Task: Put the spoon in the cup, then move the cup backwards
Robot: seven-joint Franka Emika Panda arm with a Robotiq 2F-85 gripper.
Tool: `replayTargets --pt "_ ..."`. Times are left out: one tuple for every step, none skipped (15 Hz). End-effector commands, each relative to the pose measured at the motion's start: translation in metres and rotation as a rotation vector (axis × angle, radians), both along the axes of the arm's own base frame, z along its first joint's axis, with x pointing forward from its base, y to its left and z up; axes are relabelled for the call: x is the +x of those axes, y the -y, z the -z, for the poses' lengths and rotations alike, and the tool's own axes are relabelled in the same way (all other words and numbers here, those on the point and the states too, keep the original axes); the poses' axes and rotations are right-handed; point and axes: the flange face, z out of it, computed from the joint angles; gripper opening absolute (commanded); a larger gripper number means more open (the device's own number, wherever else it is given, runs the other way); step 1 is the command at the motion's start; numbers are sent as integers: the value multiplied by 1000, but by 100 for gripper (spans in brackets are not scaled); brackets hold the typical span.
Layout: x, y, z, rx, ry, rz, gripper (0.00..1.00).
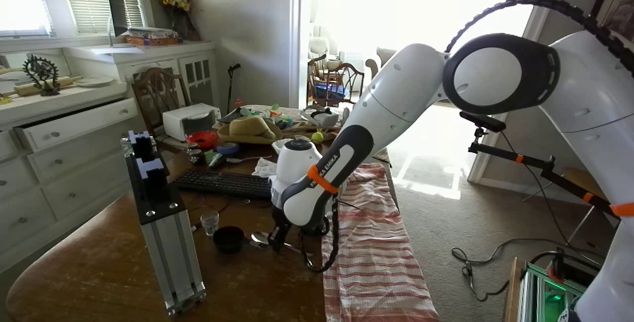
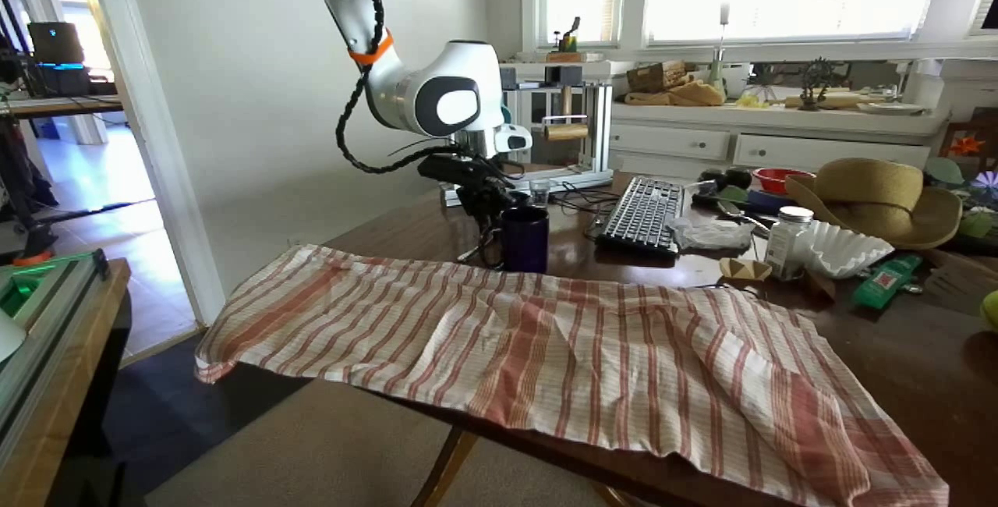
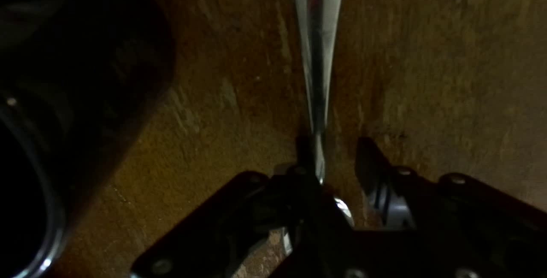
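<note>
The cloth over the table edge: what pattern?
Red stripes on cream; the cloth shows best in an exterior view.

A striped cloth (image 2: 483, 335) draped over the table (image 1: 89, 277), where a straw hat (image 2: 877, 199) sat beside a red bowl (image 2: 773, 184).
</note>
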Motion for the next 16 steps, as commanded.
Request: replayTargets --pt "2 3 6 6 -22 -22 27" --pt "2 3 6 4 -21 -24 20" --pt "2 4 6 4 -21 -24 18" --pt "2 5 6 3 -21 -26 6" --pt "2 5 6 2 -21 -27 0" --pt "2 6 6 0 -21 -28 0" --pt "2 6 6 -1 -21 -29 1" --pt "2 7 5 -4 -21 -28 2" --pt "2 7 4 -6 -20 -26 2" --pt "2 6 -1 -10 -17 -20 2" --pt "2 5 -7 -6 -17 -16 2" --pt "2 3 -17 3 -15 -13 2" --pt "2 3 -25 2 -21 -7 2" --pt "2 3 -41 -6 -17 -12 2" --pt "3 3 -51 -7 -16 -18 2" --pt "3 4 -69 -13 -21 -24 2"
